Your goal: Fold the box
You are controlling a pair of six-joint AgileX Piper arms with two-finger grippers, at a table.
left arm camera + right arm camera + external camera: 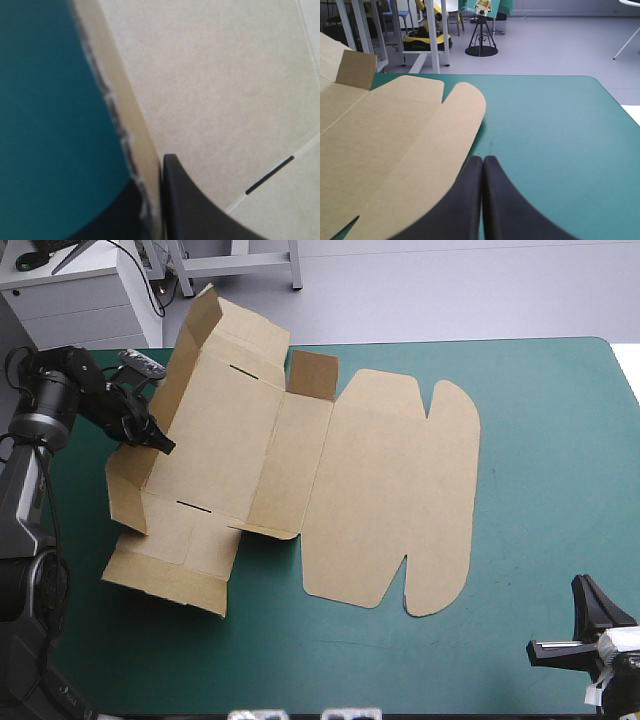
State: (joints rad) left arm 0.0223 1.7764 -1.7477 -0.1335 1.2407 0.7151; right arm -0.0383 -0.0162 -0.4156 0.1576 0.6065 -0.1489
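The box (300, 460) lies left of centre on the table (540, 440), lid flat toward the middle. The left gripper (158, 440) is at its raised left wall; the right gripper (583, 587) stands apart, lower right.

Left pincer (150, 172) clamped on brown box (225, 90) wall edge, teal-green cover (45, 125) beside

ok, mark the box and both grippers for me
box (390, 490): high view, flat lid panel.
left gripper (160, 443): high view, fingertips at the raised wall.
right gripper (483, 161): right wrist view, shut fingertips.
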